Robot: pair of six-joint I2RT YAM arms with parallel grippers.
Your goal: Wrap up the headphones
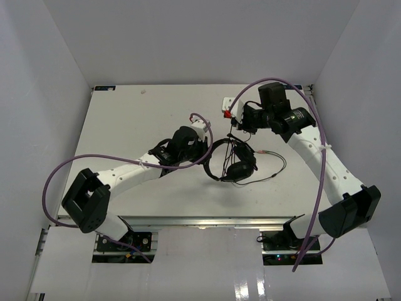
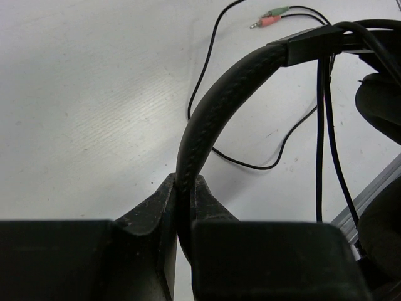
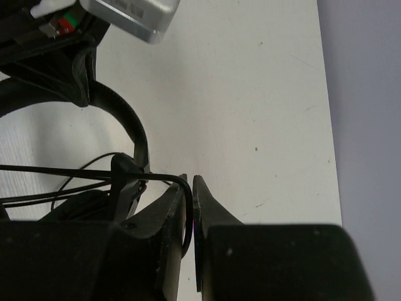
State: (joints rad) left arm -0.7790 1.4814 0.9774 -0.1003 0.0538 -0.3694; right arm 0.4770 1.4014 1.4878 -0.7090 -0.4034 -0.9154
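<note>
The black headphones (image 1: 240, 168) are held up over the table's middle, earcups together, with the thin headband (image 1: 209, 164) arching to the left. My left gripper (image 1: 206, 152) is shut on that headband (image 2: 219, 94), which rises from between its fingers (image 2: 185, 183). Just behind the earcups, my right gripper (image 1: 235, 125) is shut on the thin black cable (image 3: 75, 170). The cable bends down between the fingers of my right gripper (image 3: 190, 183). More cable (image 1: 276, 167) loops on the table to the right and ends in pink and green plugs (image 2: 269, 19).
The white table (image 1: 125, 125) is boxed in by white walls on the left, back and right. Its right edge (image 3: 326, 125) runs well to the right of my right gripper. Purple arm cables (image 1: 62, 169) arch over both arms. A metal rail (image 2: 369, 194) shows beside the earcup.
</note>
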